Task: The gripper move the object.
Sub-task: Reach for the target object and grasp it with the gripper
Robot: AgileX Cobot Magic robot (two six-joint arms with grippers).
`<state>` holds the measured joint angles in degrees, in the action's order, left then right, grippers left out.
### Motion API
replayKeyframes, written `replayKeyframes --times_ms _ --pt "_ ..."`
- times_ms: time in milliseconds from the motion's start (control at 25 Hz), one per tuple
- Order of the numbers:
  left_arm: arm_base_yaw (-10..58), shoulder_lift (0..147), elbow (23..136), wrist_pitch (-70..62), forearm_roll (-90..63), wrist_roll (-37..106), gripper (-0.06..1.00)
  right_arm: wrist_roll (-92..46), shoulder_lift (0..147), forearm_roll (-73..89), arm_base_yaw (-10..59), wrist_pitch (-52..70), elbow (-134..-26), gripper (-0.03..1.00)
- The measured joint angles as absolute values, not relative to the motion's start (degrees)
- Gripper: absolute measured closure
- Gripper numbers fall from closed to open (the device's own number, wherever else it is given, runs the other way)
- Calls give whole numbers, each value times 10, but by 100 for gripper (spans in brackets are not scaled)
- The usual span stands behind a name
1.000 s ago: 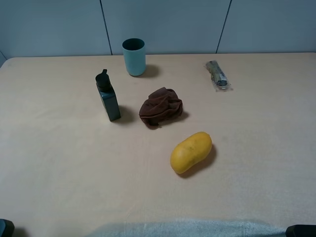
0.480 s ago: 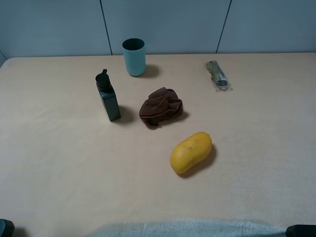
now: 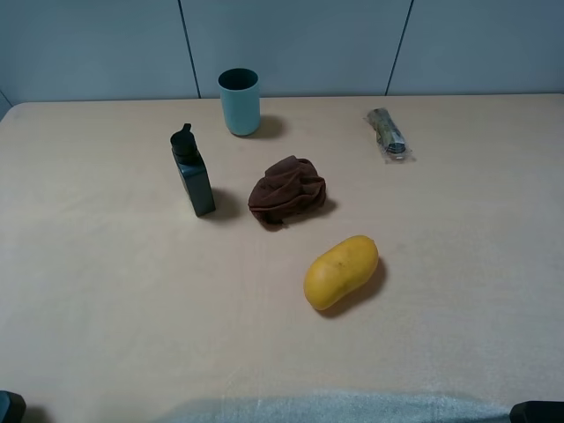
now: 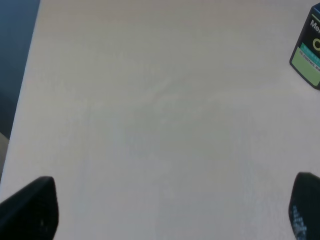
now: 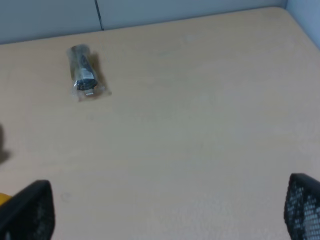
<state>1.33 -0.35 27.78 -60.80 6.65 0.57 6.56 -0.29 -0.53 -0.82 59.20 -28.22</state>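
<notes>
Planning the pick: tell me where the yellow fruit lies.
In the exterior high view the yellow fruit lies just right of centre, nearer the camera than the brown cloth, apart from it.

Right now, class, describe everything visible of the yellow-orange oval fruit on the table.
The smooth yellow-orange oval fruit, mango-like, lies whole on its side on the pale beige table, its long axis slanting from near-left to far-right. It sits nearer the camera than the crumpled brown cloth, apart from it. Only the table touches it.

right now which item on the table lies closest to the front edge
The yellow-orange fruit; the cloth, carton, cup and packet all sit farther back.
</notes>
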Motion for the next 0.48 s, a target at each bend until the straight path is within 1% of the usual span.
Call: replayKeyframes --times_ms 480 --pt "13 -3 278 -608 67 6 2 57 -3 0 -8 592 -282 27"
